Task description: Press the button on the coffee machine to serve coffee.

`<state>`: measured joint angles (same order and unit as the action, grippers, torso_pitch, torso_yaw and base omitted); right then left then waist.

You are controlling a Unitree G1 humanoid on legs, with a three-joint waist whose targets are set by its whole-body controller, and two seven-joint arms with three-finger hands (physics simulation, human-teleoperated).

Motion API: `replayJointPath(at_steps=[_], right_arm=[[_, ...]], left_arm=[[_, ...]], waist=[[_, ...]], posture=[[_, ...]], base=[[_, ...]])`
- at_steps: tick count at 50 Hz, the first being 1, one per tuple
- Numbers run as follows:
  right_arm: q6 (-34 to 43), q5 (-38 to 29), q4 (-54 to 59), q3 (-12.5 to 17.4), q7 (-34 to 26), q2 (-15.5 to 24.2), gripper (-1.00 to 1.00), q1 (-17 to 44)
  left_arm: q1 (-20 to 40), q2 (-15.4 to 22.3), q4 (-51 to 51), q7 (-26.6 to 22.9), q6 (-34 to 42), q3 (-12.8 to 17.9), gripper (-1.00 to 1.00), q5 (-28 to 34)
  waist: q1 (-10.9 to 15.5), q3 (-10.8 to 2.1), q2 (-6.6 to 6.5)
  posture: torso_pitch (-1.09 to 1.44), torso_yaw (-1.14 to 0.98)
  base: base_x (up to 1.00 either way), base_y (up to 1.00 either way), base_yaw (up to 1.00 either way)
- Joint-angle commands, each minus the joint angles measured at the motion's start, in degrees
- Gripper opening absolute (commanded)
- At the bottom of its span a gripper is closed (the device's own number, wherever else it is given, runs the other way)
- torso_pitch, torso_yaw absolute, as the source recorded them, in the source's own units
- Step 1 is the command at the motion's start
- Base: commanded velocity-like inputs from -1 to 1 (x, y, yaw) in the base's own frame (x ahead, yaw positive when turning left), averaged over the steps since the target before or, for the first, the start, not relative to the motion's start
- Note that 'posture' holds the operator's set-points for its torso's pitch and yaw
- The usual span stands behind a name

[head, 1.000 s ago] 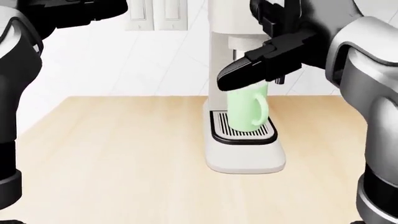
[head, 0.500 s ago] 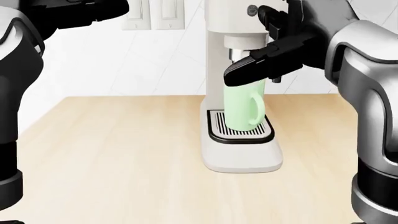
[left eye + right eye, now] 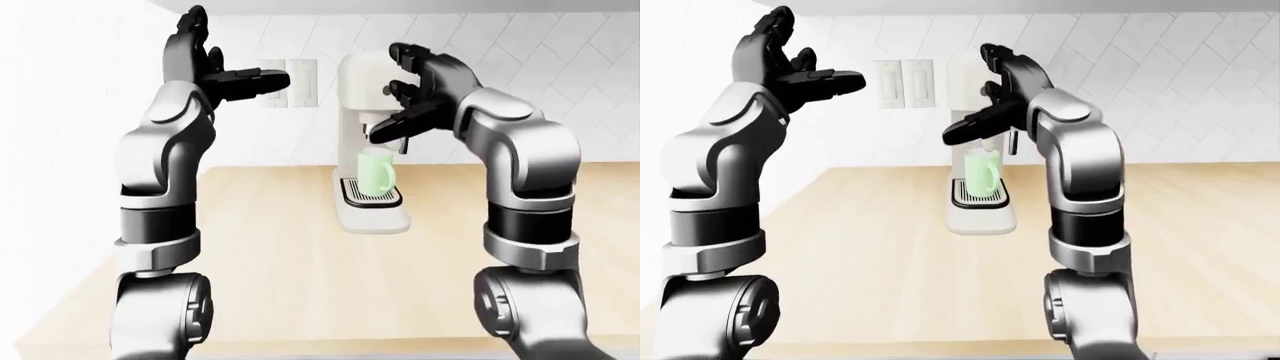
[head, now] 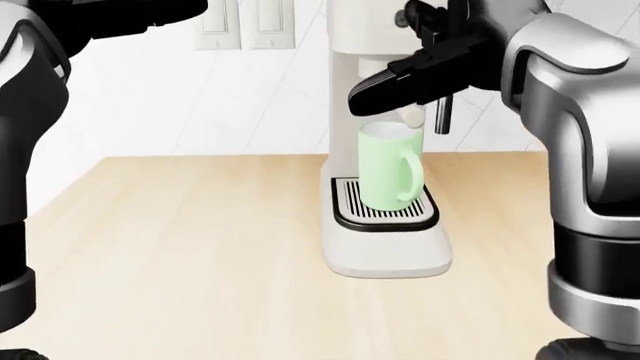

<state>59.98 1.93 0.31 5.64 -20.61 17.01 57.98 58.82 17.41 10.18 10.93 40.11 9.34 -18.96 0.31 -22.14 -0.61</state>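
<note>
A white coffee machine (image 3: 362,79) stands on the wooden counter against the tiled wall. A pale green mug (image 4: 389,166) stands on its drip grate (image 4: 386,212) under the spout. My right hand (image 3: 408,90) is open with fingers spread, held up at the machine's upper face; its thumb (image 4: 385,91) reaches across just above the mug. The button is visible just left of the hand's fingertips. My left hand (image 3: 222,66) is open and raised at the upper left of the left-eye view, apart from the machine.
A double wall switch plate (image 3: 288,84) sits on the wall left of the machine. The wooden counter (image 4: 190,247) stretches to both sides. Its left edge (image 3: 110,270) drops off at the left of the left-eye view.
My right hand has moved up and slightly left against the machine's top, now with its fingertips right beside the round button. The view has shifted a little; the mug's rim now shows.
</note>
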Motion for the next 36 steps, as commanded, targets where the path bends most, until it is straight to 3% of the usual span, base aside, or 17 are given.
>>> replayJointPath(at_steps=[1,36], right_arm=[[-1.9,-0.2,-0.9,0.5,0.3,0.4,1.0,1.9],[-8.2,-0.1,6.3,0.3,1.8,-1.2,1.0,2.4]], left_arm=[[2.0,0.6,-1.5,-0.1,-1.4,0.3,1.0,0.0],[1.3,0.3,-1.7,0.2,-1.9,0.3,1.0,-0.3]], waist=[[0.0,-0.25,-0.08],[0.2,-0.11,-0.05]], posture=[[-0.65,0.0],[-0.65,0.0]], base=[[0.0,0.0,0.0],[0.0,0.0,0.0]])
